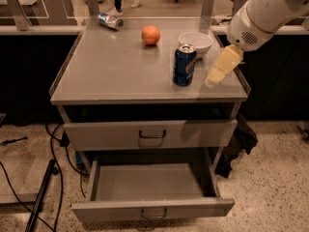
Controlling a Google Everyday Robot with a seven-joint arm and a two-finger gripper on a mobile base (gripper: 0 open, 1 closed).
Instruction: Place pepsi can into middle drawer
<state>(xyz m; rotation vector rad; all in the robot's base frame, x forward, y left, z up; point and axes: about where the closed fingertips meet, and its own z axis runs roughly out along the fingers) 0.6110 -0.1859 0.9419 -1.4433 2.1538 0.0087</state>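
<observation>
The pepsi can (184,65) stands upright on the grey cabinet top (116,66), right of centre, just in front of the white bowl (195,43). The middle drawer (153,209) is pulled out wide and its inside is bare. My gripper (212,80), cream-coloured on a white arm, hangs down from the upper right. It is a short way right of the can, just above the cabinet top near its right edge, and holds nothing I can see.
An orange (150,35) lies behind the can. A silver crushed can (110,21) lies at the back left. The upper drawer (149,134) sits slightly out. Cables trail on the floor at left. A dark bag leans at the cabinet's right.
</observation>
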